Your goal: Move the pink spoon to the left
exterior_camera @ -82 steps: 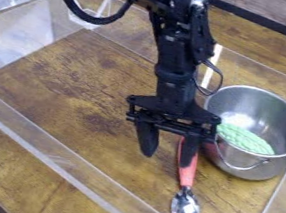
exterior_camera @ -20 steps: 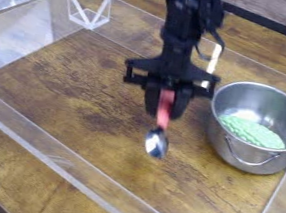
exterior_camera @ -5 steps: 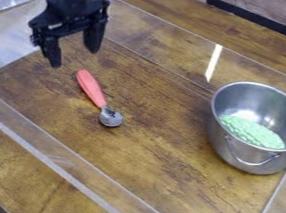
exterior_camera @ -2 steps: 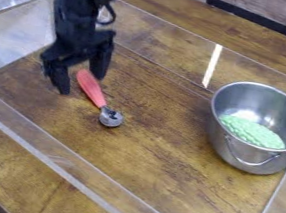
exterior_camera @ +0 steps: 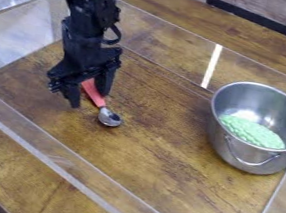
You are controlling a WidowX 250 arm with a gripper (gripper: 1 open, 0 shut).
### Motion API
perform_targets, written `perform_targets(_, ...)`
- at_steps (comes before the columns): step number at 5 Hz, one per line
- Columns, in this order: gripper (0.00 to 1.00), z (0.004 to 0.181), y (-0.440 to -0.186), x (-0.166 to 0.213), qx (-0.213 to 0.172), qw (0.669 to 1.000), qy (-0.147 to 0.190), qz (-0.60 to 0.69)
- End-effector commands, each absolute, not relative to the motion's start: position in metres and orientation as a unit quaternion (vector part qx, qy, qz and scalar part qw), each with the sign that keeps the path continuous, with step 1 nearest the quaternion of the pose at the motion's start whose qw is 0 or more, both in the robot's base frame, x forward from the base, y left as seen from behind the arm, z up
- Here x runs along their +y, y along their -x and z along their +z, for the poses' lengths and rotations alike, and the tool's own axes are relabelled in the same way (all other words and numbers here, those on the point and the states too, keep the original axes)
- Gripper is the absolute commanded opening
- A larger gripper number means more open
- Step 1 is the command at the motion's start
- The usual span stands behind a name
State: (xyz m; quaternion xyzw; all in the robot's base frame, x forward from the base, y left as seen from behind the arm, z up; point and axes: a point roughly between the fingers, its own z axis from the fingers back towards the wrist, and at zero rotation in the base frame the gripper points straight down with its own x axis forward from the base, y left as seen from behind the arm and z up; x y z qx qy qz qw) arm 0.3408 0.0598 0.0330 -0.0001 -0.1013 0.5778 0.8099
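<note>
The jaws stand part open, pointing almost straight down, one black finger on each side of the pink spoon's (exterior_camera: 97,99) handle; whether the fingers actually press on the handle cannot be told, since the gripper (exterior_camera: 84,95) covers the spot. The spoon lies flat on the worktop (exterior_camera: 166,153), in its left half. Only the lower stretch of the pinkish-red handle shows between and below the fingers; its far end is hidden behind the gripper body. The shiny round bowl (exterior_camera: 109,120) of the spoon sticks out to the near right of the fingers, small and a little blurred, so its inside cannot be made out.

Above the gripper the black arm (exterior_camera: 86,9) rises toward the top left, where it is cut off by the picture's edge, along with a loop of dark cable.

The worktop is dark, worn wood. A low clear wall (exterior_camera: 43,159) runs round it; its near edge crosses the lower left as a pale line, and the far side is hard to trace apart from glints, one bright streak standing just left of the steel pot (exterior_camera: 255,127). The pot sits well apart from the spoon, at the right, holding something green (exterior_camera: 251,131) whose kind cannot be told. Its right rim touches the picture's edge.
</note>
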Motion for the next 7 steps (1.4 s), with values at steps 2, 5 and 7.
perform_targets(2,0.0,0.064,-0.35,0.075,-0.114,0.804,0.016,0.583)
perform_targets(5,1.0,0.088,-0.381,0.102,-0.102,0.818,0.046,0.564)
perform_targets(7,1.0,0.077,-0.382,0.096,-0.102,0.802,0.045,0.587)
